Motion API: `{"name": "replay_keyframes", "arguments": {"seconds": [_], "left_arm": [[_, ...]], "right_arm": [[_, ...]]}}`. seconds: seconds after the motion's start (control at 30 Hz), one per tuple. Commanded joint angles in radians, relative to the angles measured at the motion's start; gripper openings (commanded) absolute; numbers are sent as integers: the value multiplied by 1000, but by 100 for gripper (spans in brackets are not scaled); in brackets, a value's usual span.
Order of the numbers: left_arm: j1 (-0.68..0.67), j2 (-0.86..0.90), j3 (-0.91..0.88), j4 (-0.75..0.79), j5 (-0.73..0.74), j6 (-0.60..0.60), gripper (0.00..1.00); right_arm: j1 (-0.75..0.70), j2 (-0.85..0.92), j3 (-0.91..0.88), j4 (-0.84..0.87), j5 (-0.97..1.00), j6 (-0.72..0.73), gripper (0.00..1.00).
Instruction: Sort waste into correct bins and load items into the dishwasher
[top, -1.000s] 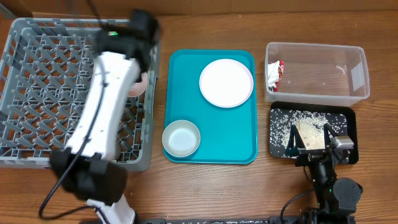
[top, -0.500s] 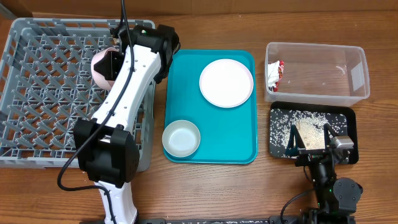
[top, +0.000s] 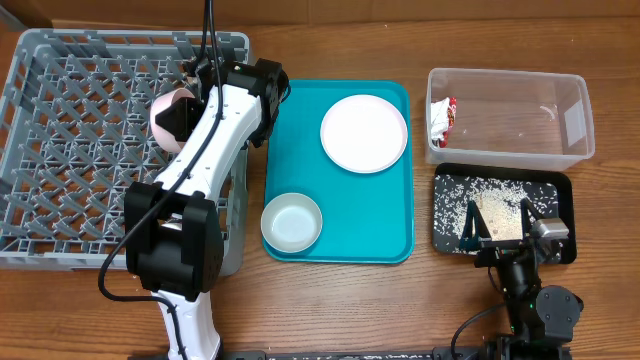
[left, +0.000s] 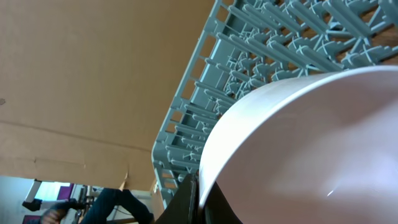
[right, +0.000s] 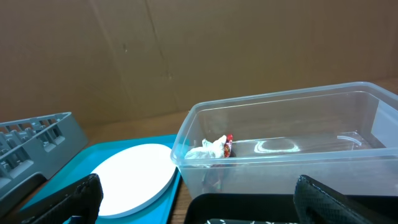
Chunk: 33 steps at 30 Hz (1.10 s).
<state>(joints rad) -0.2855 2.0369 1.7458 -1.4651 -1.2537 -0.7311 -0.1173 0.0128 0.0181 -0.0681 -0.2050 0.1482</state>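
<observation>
1 bowl in L claw

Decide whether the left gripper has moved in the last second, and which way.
Yes. The left gripper, holding a bowl, has moved left, away from the teal tray, further over the grey rack.

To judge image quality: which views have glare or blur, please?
Left wrist: the white dish fills half the frame, slightly soft, with one small glare spot. Right wrist: the fingers are dark and blurred; the clear tub shows reflections. Overhead: sharp, evenly lit.
</observation>
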Motion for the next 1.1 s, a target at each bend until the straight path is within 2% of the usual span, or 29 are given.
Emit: {"name": "replay_keyframes", "arguments": {"seconds": [0.0,0.2,0.77,1.07], "left_arm": [[5,5,-23,23,-39,-32,4],[2,5,-80,80,-59,-4,4],[0,5,-116,113,-87,5,4],[-30,5,-165,190,-61,61,4]], "right_arm": [[-4,-10,-10,7,5,-7,100],[-4,-10,-10,7,5,-7,100],[-4,-10,-10,7,5,-7,100],[-4,-10,-10,7,5,-7,100]]}}
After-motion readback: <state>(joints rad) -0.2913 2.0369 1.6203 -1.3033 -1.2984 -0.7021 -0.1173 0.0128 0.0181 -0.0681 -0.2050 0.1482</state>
